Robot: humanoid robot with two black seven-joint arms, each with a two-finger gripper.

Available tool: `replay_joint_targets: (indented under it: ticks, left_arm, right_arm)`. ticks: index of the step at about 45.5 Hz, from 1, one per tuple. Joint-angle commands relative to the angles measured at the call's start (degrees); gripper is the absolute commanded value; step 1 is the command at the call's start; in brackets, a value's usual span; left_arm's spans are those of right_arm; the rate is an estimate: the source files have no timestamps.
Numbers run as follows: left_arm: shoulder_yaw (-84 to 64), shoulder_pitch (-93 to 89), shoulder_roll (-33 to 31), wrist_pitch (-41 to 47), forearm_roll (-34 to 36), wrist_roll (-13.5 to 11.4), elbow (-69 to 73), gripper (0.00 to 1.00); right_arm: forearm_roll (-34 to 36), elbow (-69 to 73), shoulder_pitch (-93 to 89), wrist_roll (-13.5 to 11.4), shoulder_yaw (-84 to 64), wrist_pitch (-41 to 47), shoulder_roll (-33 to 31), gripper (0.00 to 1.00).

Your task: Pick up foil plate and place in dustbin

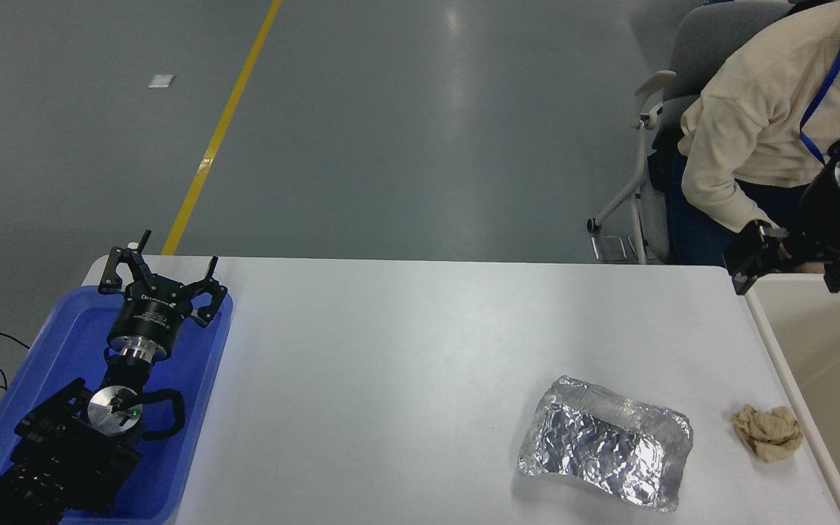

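Lower right of the frame, on the white table (405, 350), lies one foil plate (604, 442). It sits flat with its open side up, the raised rim crinkled all round. Its long axis runs from upper left to lower right of the frame, so one short end points toward the table's middle and the other toward the lower right corner. Nothing touches the foil plate.

One crumpled brown paper ball (767, 432) rests just right of it, apart from it, near the wall of the dustbin (777, 343). The dustbin occupies the right edge of the frame and is cut off by the right and bottom borders; only its left rim, far rim and part of its inside show.

The right gripper (792, 266) is at the upper right, over the dustbin's far corner, well apart from the foil plate. Its body is partly cut off and dark against a seated person (748, 124), so the jaw state cannot be told.

The left gripper (161, 273) is parked at the lower left over one blue tray (63, 343), jaws spread wide and holding nothing.
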Motion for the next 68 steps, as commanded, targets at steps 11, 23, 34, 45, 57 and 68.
replay_joint_targets:
  ticks: [11,23,34,45,57,68]
  left_arm:
    - [0.00,0.00,0.00,0.00,0.01,-0.01,0.03,1.00]
    - [0.00,0.00,0.00,0.00,0.01,-0.09,-0.06,1.00]
    - [-0.09,0.00,0.00,0.00,-0.08,-0.18,0.03,1.00]
    - [0.00,0.00,0.00,0.00,-0.08,-0.18,0.03,1.00]
    - [0.00,0.00,0.00,0.00,-0.08,-0.18,0.03,1.00]
    - [0.00,0.00,0.00,0.00,0.01,-0.18,-0.06,1.00]
  right_arm:
    - [7.87,-10.76,-23.37,-0.06,9.95,0.00,-2.98,1.00]
    - [11.13,-11.03,-31.72,-0.06,10.56,0.00,-3.59,1.00]
    - [11.13,-11.03,-39.19,-0.06,14.78,-8.33,-4.74,1.00]
    - [11.31,-10.59,-42.97,-0.06,16.71,-26.89,-6.14,0.99]
    - [11.22,-10.41,-45.87,-0.06,20.58,-27.07,-5.18,1.00]
    - [10.70,-10.15,-47.11,-0.06,21.38,-26.98,-2.63,0.98]
